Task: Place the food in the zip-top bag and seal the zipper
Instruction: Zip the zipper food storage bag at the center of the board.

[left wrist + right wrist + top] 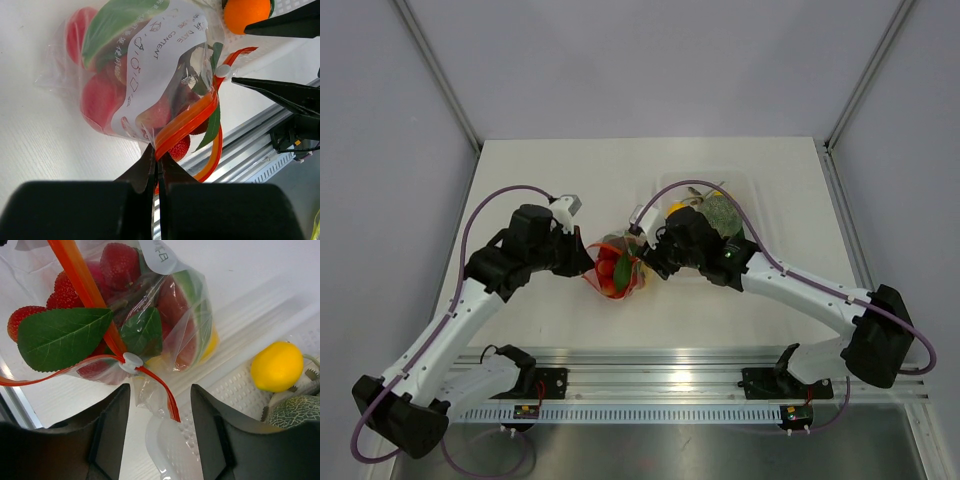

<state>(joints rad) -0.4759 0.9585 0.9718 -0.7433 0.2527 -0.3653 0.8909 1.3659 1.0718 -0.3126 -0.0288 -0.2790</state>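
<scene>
white worktop (520, 180), middle, toward near edge: one clear zip-top bag (150, 65), red berries (117, 262) inside, red-orange zipper (187, 122) strips parted. my left gripper (156, 162) pinched tight on zipper; my right gripper (160, 405) half spread, empty. one lemon (276, 366), one orange (246, 13) in tray (235, 385).

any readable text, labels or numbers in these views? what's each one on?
"CONTENT": on the white panel of the zip-top bag, left wrist view.
"DATE": same panel, next to it.
Other print and small icons on that panel: too blurred to read.
Panel corner in the right wrist view: marks unreadable.
Small stickers on the base rail, top view: too small to read.
</scene>
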